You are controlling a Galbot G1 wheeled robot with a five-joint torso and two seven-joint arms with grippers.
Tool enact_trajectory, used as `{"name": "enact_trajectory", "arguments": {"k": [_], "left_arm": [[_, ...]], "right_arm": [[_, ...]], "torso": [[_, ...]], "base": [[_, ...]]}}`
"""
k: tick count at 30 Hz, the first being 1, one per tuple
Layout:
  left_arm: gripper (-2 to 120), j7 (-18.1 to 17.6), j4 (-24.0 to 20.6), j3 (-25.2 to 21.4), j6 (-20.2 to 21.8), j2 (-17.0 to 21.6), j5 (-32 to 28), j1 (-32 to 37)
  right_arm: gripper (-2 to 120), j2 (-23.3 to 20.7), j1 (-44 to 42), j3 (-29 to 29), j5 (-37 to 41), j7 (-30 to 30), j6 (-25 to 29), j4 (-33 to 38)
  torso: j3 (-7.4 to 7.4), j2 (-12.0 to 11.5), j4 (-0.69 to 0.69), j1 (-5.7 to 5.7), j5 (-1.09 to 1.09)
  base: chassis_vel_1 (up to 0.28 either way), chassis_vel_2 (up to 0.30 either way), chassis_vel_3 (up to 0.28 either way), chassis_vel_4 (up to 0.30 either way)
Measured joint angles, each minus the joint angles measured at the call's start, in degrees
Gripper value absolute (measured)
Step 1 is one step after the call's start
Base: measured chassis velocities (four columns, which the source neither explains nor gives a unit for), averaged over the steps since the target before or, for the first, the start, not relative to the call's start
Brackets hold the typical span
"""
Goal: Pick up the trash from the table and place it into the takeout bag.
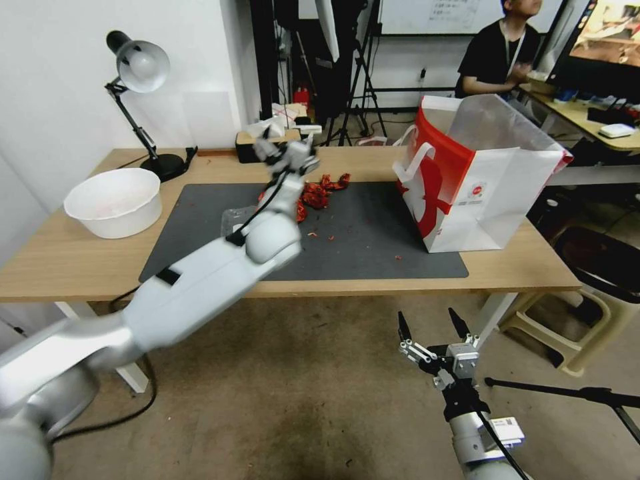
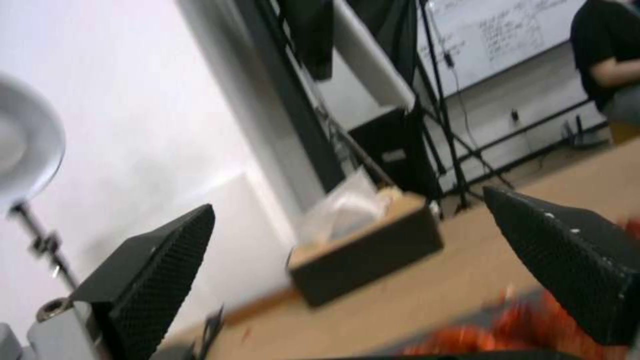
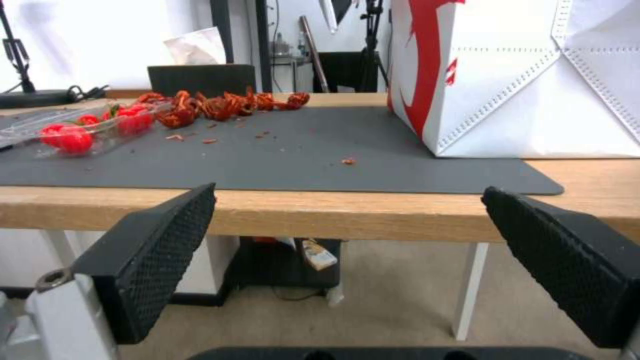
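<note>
The trash in sight is a pile of red shell-like scraps [image 1: 323,191] at the back of the dark mat [image 1: 373,247], beside a clear plastic tray [image 1: 233,217] with red bits in it. My left gripper [image 1: 288,143] hovers open high above the table, holding nothing; the left wrist view has red scraps [image 2: 500,335] blurred below the gripper [image 2: 348,200]. The takeout bag [image 1: 480,173] stands open on the table's [image 1: 80,260] right side. My right gripper [image 1: 427,313] waits open in front of the front edge, facing the scraps [image 3: 220,105], tray [image 3: 87,130] and bag [image 3: 520,75].
A white bowl [image 1: 113,200] sits at the left of the table, a black desk lamp [image 1: 140,67] behind it. A dark tissue box [image 1: 257,143] stands at the back edge, close behind my left gripper. Small red crumbs dot the mat.
</note>
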Motion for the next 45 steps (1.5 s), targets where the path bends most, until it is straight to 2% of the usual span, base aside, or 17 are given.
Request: {"name": "enact_trajectory", "arguments": {"k": [4,6,7,9,10,11,13,15,16,19,20,23,24,28,38,45], "left_arm": [[100,1.2,-1.8,-3.1,-0.9,1.6,0.6,3.8],[100,4.5,-6.3,-11.0,-2.8,4.4,1.4,12.1],[100,4.5,-6.3,-11.0,-2.8,4.4,1.4,12.1],[100,5.7,-8.3,-14.6,-3.8,5.2,2.0,16.5],[100,7.3,-10.9,-19.4,-5.0,6.1,3.4,23.0],[100,7.3,-10.9,-19.4,-5.0,6.1,3.4,23.0],[100,7.8,-12.4,-22.5,-6.5,6.3,4.4,27.3],[100,8.1,-14.8,-27.6,-9.2,6.5,6.1,34.2],[100,8.1,-14.8,-27.6,-9.2,6.5,6.1,34.2],[100,7.2,-17.5,-32.0,-11.5,6.5,7.2,42.7],[100,7.2,-17.5,-32.0,-11.5,6.5,7.2,42.7],[100,7.2,-19.7,-36.7,-14.9,5.5,9.4,51.6],[100,7.2,-19.7,-36.7,-14.9,5.5,9.4,51.6],[100,8.1,-21.6,-39.9,-16.6,2.5,11.4,59.0],[100,10.3,-23.9,-40.6,-16.5,-2.3,14.2,68.6],[100,12.6,-23.7,-40.3,-22.2,-3.9,13.0,71.3]], "right_arm": [[100,0.0,0.0,-0.2,-0.2,0.0,-0.1,0.1],[100,0.0,0.1,-0.5,-0.3,0.0,-0.2,0.2],[100,0.0,0.1,-0.5,-0.3,0.0,-0.2,0.2],[100,0.0,0.1,-0.6,-0.4,0.0,-0.2,0.2],[100,0.0,0.0,-0.9,-0.5,-0.1,-0.2,0.2],[100,0.0,0.0,-0.9,-0.5,-0.1,-0.2,0.2],[100,-0.1,0.0,-1.0,-0.6,-0.2,-0.1,0.2],[100,-0.2,-0.3,-1.0,-0.8,-0.2,0.0,0.4],[100,-0.2,-0.3,-1.0,-0.8,-0.2,0.0,0.4],[100,-0.2,-0.8,-0.9,-1.0,-0.3,0.1,0.8],[100,-0.2,-0.8,-0.9,-1.0,-0.3,0.1,0.8],[100,-0.4,-0.9,-0.7,-1.2,-0.3,0.1,1.2],[100,-0.4,-0.9,-0.7,-1.2,-0.3,0.1,1.2],[100,-0.7,-1.0,-0.5,-1.2,-0.2,0.1,1.4],[100,-0.6,0.1,-0.3,-0.9,-0.4,0.9,0.3],[100,-0.3,1.6,-0.3,-0.9,-0.5,1.1,-0.6]], "torso": [[0.00,0.0,0.00,0.00,0.01],[0.00,0.0,0.00,0.00,0.04],[0.00,0.0,0.00,0.00,0.04],[0.00,0.0,0.00,0.00,0.00],[0.00,0.0,0.00,0.00,0.02],[0.00,0.0,0.00,0.00,0.02],[0.00,0.0,0.01,0.00,-0.01],[0.00,0.0,-0.02,0.00,0.02],[0.00,0.0,-0.02,0.00,0.02],[0.00,0.0,-0.01,0.00,0.02],[0.00,0.0,-0.01,0.00,0.02],[-0.01,0.0,0.01,0.00,0.05],[-0.01,0.0,0.01,0.00,0.05],[0.00,0.0,-0.02,0.00,0.04],[0.00,0.0,0.00,0.00,0.04],[0.00,0.0,0.00,0.00,0.03]], "base": [[0.000,0.000,0.000,0.000],[0.000,0.000,0.000,0.000],[0.000,0.000,0.000,0.000],[0.000,0.000,0.000,0.000],[0.000,0.000,0.000,0.000],[0.000,0.000,0.000,0.000],[0.000,0.000,0.000,0.000],[0.000,0.000,0.000,0.000],[0.000,0.000,0.000,0.000],[0.000,0.000,0.000,0.000],[0.000,0.000,0.000,0.000],[0.000,0.000,0.000,0.000],[0.000,0.000,0.000,0.000],[0.000,0.000,0.000,0.000],[0.000,0.000,0.000,0.000],[0.000,0.000,0.000,0.000]]}}
